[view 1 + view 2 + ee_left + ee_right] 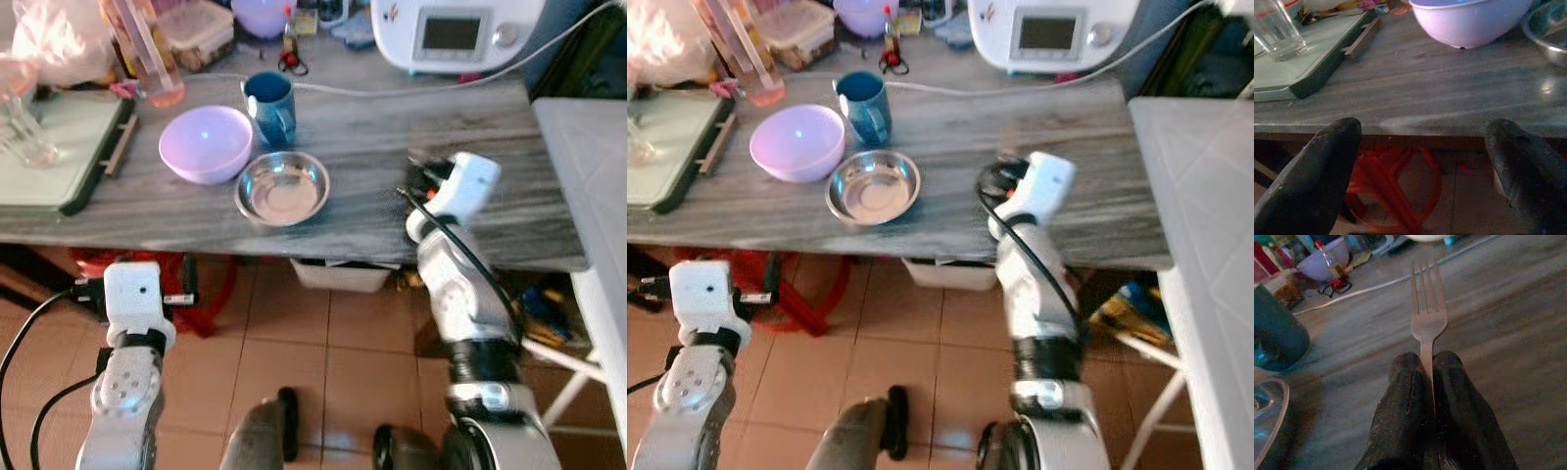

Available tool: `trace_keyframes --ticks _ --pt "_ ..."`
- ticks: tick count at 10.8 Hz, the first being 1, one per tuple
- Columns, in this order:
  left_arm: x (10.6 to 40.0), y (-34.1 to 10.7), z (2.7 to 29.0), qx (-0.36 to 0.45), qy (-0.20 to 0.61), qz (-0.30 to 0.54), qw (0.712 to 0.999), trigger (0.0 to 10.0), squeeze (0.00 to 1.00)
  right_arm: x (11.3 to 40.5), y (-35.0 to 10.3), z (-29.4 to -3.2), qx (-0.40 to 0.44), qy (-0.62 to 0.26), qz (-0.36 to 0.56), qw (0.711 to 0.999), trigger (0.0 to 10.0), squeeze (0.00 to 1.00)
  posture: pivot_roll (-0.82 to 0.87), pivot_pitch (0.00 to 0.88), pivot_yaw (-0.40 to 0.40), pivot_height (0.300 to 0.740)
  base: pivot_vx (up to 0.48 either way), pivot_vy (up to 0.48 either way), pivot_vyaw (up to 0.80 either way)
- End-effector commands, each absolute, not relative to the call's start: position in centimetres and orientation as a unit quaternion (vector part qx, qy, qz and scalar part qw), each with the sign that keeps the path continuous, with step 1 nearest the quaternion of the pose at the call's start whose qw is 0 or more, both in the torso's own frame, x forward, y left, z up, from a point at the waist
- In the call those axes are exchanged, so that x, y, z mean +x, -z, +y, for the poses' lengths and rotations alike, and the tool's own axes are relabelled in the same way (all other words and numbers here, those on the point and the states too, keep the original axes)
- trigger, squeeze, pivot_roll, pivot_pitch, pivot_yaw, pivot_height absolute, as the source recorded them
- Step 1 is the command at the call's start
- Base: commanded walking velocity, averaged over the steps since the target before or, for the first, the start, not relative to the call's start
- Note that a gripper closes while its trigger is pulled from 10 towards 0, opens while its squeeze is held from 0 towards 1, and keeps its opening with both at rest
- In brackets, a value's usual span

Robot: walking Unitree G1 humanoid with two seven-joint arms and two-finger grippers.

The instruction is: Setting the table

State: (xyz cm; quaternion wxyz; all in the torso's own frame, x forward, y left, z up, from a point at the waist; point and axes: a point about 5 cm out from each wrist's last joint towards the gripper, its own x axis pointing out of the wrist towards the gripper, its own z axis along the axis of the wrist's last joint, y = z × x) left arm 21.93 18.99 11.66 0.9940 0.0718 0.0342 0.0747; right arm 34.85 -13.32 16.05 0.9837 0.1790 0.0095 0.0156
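Head views are evenly bright and fairly sharp, with soft daylight glare on the steel bowl (282, 188) and pink bowl (206, 143). Both wrist views are dim and grainy (the right one reddish). The fork (1426, 318) ahead of the right claw (1426, 363) is sharp; clutter beyond it blurs.

Mug (270, 106) behind steel bowl (282, 187), plastic bowl (207, 143) left.
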Motion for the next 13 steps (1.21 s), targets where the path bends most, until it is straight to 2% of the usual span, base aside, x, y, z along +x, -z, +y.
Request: trace_keyframes --ticks 1,4,6,8,13 --pt "21.7 -11.9 19.4 0.082 -0.076 0.038 0.993 10.0 0.00 35.1 -15.7 -12.7 0.187 -0.019 0.028 0.982 10.0 0.00 0.12 0.248 0.100 0.740 0.000 0.000 0.00" --pt "21.6 -12.1 19.8 0.091 -0.073 0.044 0.992 10.0 0.00 35.8 -15.3 -10.4 0.215 -0.036 0.059 0.974 10.0 0.00 0.14 0.252 0.107 0.740 0.000 0.000 0.00" --pt "21.6 -12.1 19.6 0.090 -0.070 0.045 0.992 10.0 0.00 36.2 -15.5 -8.9 0.211 -0.059 0.068 0.973 10.0 0.00 0.13 0.251 0.107 0.740 0.000 0.000 0.00" --pt "21.3 -11.8 18.4 0.081 -0.043 0.051 0.995 10.0 0.00 36.4 -14.9 -7.5 0.176 -0.083 0.116 0.974 10.0 0.00 0.13 0.239 0.097 0.740 0.000 0.000 0.00" --pt "21.5 -11.4 17.9 0.067 -0.040 0.055 0.995 10.0 0.00 36.8 -14.3 -8.8 0.111 -0.077 0.161 0.978 10.0 0.00 0.11 0.235 0.076 0.740 0.000 0.000 0.00"
